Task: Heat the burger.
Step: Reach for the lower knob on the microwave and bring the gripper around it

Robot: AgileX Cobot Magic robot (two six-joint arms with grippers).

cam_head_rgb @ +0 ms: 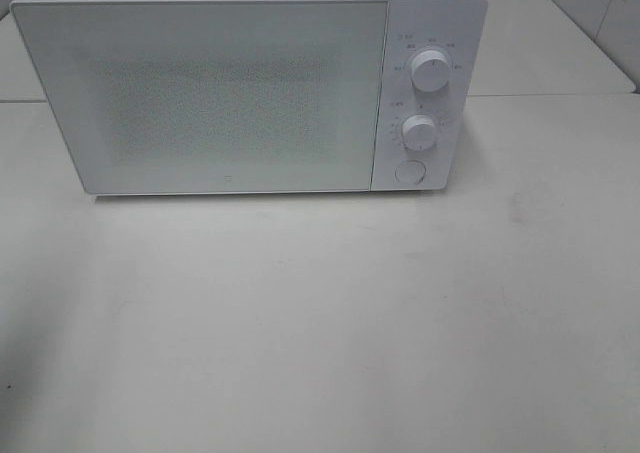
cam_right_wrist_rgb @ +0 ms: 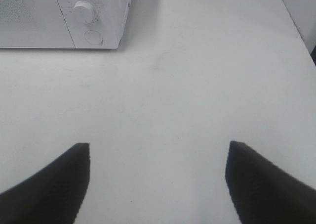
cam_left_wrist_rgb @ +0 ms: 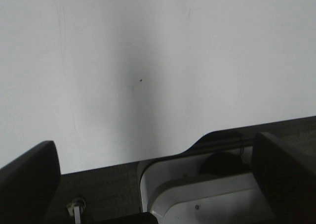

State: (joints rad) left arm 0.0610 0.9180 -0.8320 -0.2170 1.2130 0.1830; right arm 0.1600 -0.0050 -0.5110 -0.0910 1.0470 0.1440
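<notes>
Your left pincer (cam_left_wrist_rgb: 153, 142) and right pincer (cam_right_wrist_rgb: 158, 146) stand with jaws wide apart, holding nothing, above the desk (cam_head_rgb: 320, 323). You cannot see the burger in any view; the microwave oven (cam_head_rgb: 230, 93) at the far edge is closed. Probably a burger is soft, stacked and easily crushed: take it gently, low at its sides.

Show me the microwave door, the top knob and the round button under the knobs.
microwave door (cam_head_rgb: 200, 93): exterior high view, centre of the closed front panel.
top knob (cam_head_rgb: 431, 70): exterior high view, middle of its face.
round button (cam_head_rgb: 410, 171): exterior high view, centre of the button.
</notes>
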